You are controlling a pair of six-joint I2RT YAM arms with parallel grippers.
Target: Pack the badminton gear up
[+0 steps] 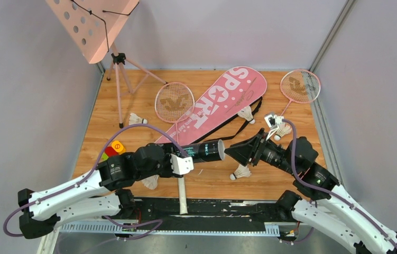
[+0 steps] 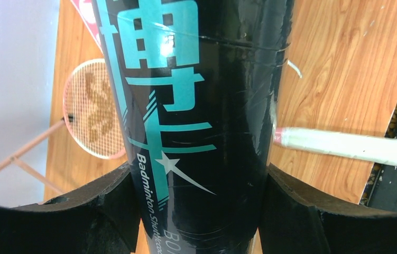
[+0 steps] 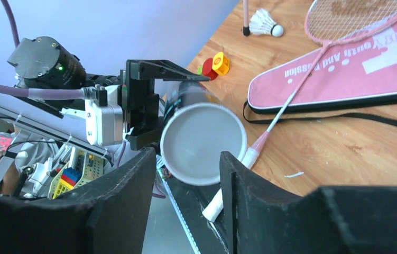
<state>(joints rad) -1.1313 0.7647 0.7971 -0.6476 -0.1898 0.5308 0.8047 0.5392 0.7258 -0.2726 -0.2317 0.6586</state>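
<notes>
Three pale grey walls close in a wood-grain table (image 1: 302,174). A pink perforated music stand (image 1: 93,21) rises on tripod legs at the far left corner. A small red and yellow piece (image 1: 114,148) sits near the left edge.

The long pink racket bag (image 1: 222,98), lettered "SPORT", lies flat and slantwise across the middle, its black strap (image 1: 241,127) trailing on the wood; what it contains cannot be told. One pink-framed racket (image 1: 175,103) rests against the bag's left side, with its white handle reaching the near edge. The other racket (image 1: 301,85) lies far right, apart from the bag. White feather shuttlecocks (image 1: 246,114) are scattered loose on the wood.

The left gripper (image 2: 199,193) clamps the black tube (image 1: 206,152) between both fingers, holding it level above the table. Its closed end faces the right gripper (image 3: 188,159) and shows only a pale grey lid. That gripper's fingers stand apart just before the tube's rim, holding nothing.
</notes>
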